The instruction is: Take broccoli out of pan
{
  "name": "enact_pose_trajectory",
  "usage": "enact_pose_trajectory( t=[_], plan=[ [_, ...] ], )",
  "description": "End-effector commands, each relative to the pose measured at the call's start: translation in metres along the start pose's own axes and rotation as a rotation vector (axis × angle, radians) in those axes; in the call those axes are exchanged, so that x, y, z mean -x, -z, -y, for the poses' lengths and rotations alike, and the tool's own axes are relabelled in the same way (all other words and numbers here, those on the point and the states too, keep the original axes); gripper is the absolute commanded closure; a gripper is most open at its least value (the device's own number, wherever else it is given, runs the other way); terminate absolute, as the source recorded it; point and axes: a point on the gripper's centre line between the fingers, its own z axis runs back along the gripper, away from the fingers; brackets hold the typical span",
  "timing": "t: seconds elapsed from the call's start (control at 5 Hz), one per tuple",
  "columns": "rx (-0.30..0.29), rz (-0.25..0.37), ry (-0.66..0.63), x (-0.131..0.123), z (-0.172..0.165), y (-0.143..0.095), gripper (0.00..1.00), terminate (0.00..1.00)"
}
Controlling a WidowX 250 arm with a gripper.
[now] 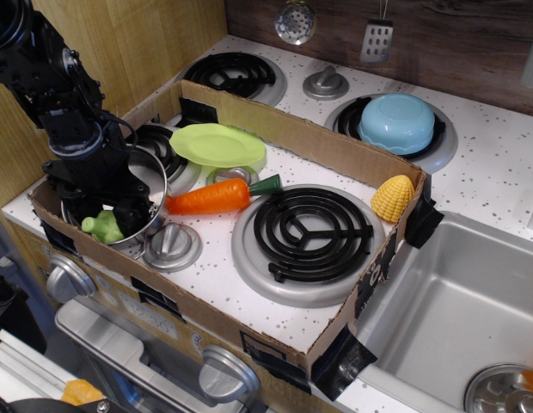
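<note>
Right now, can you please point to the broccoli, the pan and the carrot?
broccoli (104,226): only camera view, on its lumpy green body.
pan (156,169): same view, on the steel rim at the right.
carrot (211,197): same view, on the orange middle.

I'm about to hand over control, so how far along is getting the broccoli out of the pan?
Done: the claw is down inside the pan, its fingers either side of the broccoli. In hand: the grasp; I cannot tell whether the fingers are closed on it. Left: the broccoli is inside the pan, so lifting it out and setting it down elsewhere remain.
</note>
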Motion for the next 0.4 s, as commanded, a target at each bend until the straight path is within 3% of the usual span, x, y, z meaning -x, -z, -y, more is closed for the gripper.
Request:
enact_pose_trajectory(
  t=[0.0, 0.2],
  plan=[
    [-0.092, 0.029, 0.036, -0.022, -0.007, -0.038, 1.00, 0.00],
    [-0.139, 0.043, 0.074, -0.041, -0.005, -0.064, 1.00, 0.00]
  ],
)
